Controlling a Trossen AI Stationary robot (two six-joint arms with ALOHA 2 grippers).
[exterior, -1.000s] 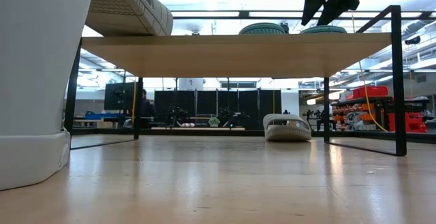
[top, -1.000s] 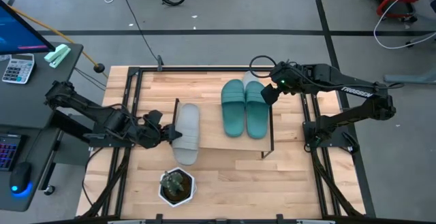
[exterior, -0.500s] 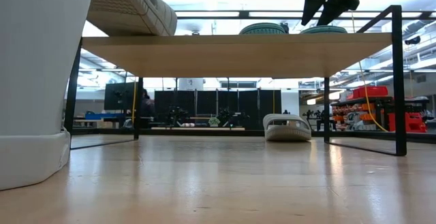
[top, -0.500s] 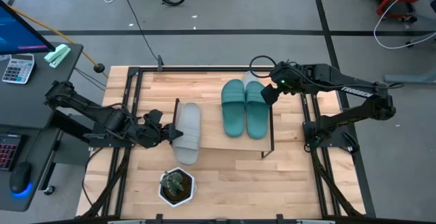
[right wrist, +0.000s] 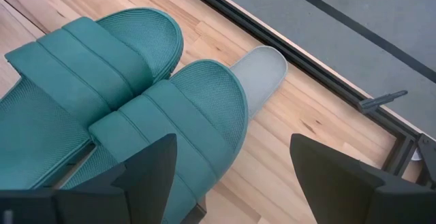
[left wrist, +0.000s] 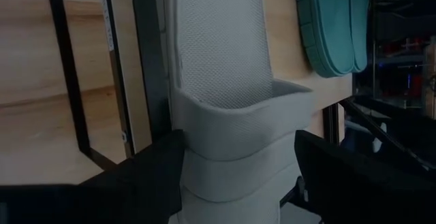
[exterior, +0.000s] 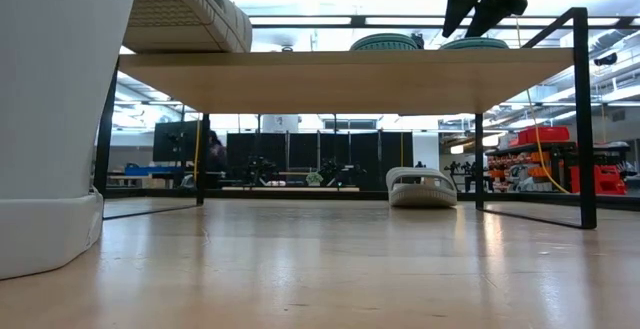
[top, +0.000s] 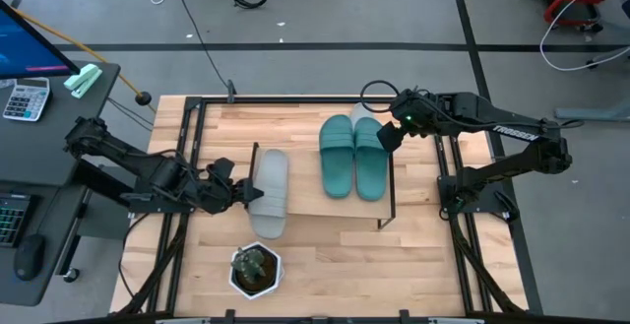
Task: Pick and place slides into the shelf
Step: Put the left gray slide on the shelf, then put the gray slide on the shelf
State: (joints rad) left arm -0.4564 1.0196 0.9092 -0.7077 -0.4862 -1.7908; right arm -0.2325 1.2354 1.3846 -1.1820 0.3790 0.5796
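From above, the shelf (top: 305, 204) carried three slides: two teal slides (top: 352, 157) side by side at its right and one grey slide (top: 271, 192) at its left, between the open fingers of the left gripper (top: 248, 194). The right gripper (top: 386, 137) hung spread beside the teal pair. Low down, a second grey slide (exterior: 421, 187) lay on the table beyond the shelf. The right wrist showed its toe behind the teal pair.
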